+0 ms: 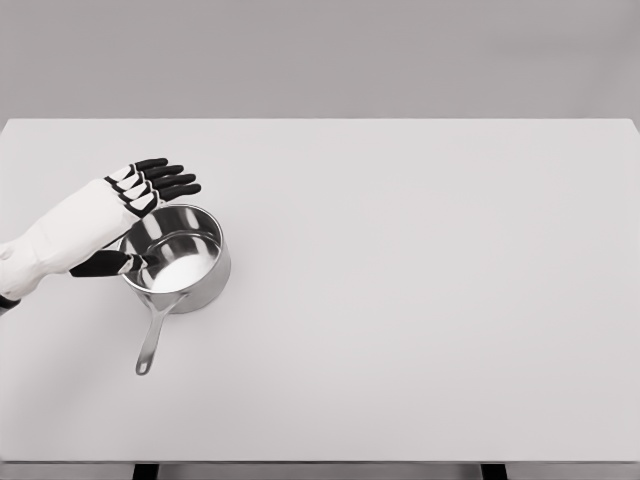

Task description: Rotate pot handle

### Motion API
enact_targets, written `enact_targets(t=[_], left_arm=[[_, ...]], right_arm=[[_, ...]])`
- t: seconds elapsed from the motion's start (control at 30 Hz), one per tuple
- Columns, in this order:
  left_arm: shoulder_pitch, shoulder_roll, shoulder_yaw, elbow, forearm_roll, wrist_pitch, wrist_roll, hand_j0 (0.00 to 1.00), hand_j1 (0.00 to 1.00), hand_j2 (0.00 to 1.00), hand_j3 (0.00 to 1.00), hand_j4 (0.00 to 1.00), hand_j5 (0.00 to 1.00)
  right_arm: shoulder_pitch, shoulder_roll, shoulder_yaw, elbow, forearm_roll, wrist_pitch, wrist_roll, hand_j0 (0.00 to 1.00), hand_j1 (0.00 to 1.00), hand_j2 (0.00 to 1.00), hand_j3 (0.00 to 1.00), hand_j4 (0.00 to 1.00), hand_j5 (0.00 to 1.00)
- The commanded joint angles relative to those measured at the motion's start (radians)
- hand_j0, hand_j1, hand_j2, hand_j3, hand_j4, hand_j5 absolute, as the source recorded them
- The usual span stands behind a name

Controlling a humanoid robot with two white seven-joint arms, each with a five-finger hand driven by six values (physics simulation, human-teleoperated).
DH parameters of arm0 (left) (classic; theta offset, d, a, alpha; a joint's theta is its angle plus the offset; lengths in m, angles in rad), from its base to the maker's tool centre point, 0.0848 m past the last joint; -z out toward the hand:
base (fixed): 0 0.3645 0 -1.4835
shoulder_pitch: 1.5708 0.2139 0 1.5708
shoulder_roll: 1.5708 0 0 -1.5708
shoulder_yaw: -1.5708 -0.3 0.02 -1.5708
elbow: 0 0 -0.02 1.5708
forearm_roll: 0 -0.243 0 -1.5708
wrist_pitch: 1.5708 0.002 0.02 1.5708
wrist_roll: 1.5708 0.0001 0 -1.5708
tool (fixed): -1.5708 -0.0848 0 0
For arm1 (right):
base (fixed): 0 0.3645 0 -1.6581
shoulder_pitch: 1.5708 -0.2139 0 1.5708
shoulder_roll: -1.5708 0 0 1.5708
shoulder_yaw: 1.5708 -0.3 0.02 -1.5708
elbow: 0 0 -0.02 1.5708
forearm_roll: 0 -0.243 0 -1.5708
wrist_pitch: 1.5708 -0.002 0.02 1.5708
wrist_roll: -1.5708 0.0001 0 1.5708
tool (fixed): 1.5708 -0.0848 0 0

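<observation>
White table [420,300] fills the view under a grey backdrop. Black fingertips [172,178] of the left hand [135,195] lie straight and close together, reaching over the far rim of the steel pot [185,265], with the thumb [105,264] lower, at its left rim; nothing is gripped. Behind the hand, a white forearm runs away from the pot's left side. Its handle [152,335] points toward the table's near edge.
</observation>
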Motion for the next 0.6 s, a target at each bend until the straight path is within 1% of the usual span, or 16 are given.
enact_targets(t=[0.0, 0.1, 0.2, 0.23, 0.3, 0.33, 0.37, 0.4, 0.43, 0.47, 0.5, 0.53, 0.57], left_arm=[[0.0, 0.002, 0.0, 0.0, 0.007, 0.0, 0.001, 1.0, 1.0, 1.0, 1.0, 1.0, 1.0], [0.0, 0.004, 0.004, 0.0, 0.005, 0.0, 0.001, 1.0, 1.0, 1.0, 1.0, 1.0, 1.0], [-0.017, 0.03, -0.004, -0.002, 0.011, 0.0, 0.001, 1.0, 1.0, 1.0, 1.0, 1.0, 1.0], [-0.037, 0.034, -0.006, 0.0, 0.007, 0.0, 0.001, 1.0, 1.0, 1.0, 1.0, 1.0, 1.0], [-0.06, 0.036, 0.007, 0.0, 0.004, 0.0, -0.044, 1.0, 1.0, 1.0, 1.0, 1.0, 1.0], [-0.075, 0.036, 0.008, -0.002, 0.008, 0.0, -0.081, 1.0, 1.0, 1.0, 1.0, 1.0, 1.0], [-0.083, 0.034, 0.013, 0.0, 0.013, 0.0, -0.142, 1.0, 1.0, 1.0, 1.0, 1.0, 1.0], [-0.09, 0.03, 0.037, 0.0, 0.025, 0.0, -0.206, 1.0, 1.0, 1.0, 1.0, 1.0, 1.0], [-0.091, 0.034, 0.048, 0.0, 0.037, 0.0, -0.225, 1.0, 1.0, 1.0, 1.0, 1.0, 1.0], [-0.092, 0.045, 0.053, 0.0, 0.07, 0.0, -0.259, 1.0, 1.0, 1.0, 1.0, 1.0, 1.0], [-0.126, 0.082, 0.039, 0.0, 0.079, 0.0, -0.275, 1.0, 1.0, 1.0, 1.0, 1.0, 1.0], [-0.141, 0.1, 0.019, -0.002, 0.084, 0.0, -0.276, 1.0, 1.0, 1.0, 1.0, 1.0, 1.0], [-0.169, 0.114, -0.03, -0.002, 0.093, 0.0, -0.276, 1.0, 1.0, 1.0, 1.0, 1.0, 1.0]], right_arm=[[0.0, 0.0, 0.0, 0.0, 0.0, 0.0, 0.0, 1.0, 1.0, 1.0, 1.0, 1.0, 1.0], [0.0, 0.0, 0.0, 0.0, 0.0, 0.0, 0.0, 1.0, 1.0, 1.0, 1.0, 1.0, 1.0], [0.0, 0.0, 0.0, 0.0, 0.0, 0.0, 0.0, 1.0, 1.0, 1.0, 1.0, 1.0, 1.0], [0.0, 0.0, 0.0, 0.0, 0.0, 0.0, 0.0, 1.0, 1.0, 1.0, 1.0, 1.0, 1.0], [0.0, 0.0, 0.0, 0.0, 0.0, 0.0, 0.0, 1.0, 1.0, 1.0, 1.0, 1.0, 1.0], [0.0, 0.0, 0.0, 0.0, 0.0, 0.0, 0.0, 1.0, 1.0, 1.0, 1.0, 1.0, 1.0], [0.0, 0.0, 0.0, 0.0, 0.0, 0.0, 0.0, 1.0, 1.0, 1.0, 1.0, 1.0, 1.0], [0.0, 0.0, 0.0, 0.0, 0.0, 0.0, 0.0, 1.0, 1.0, 1.0, 1.0, 1.0, 1.0], [0.0, 0.0, 0.0, 0.0, 0.0, 0.0, 0.0, 1.0, 1.0, 1.0, 1.0, 1.0, 1.0], [0.0, 0.0, 0.0, 0.0, 0.0, 0.0, 0.0, 1.0, 1.0, 1.0, 1.0, 1.0, 1.0], [0.0, 0.0, 0.0, 0.0, 0.0, 0.0, 0.0, 1.0, 1.0, 1.0, 1.0, 1.0, 1.0], [0.0, 0.0, 0.0, 0.0, 0.0, 0.0, 0.0, 1.0, 1.0, 1.0, 1.0, 1.0, 1.0], [0.0, 0.0, 0.0, 0.0, 0.0, 0.0, 0.0, 1.0, 1.0, 1.0, 1.0, 1.0, 1.0]])
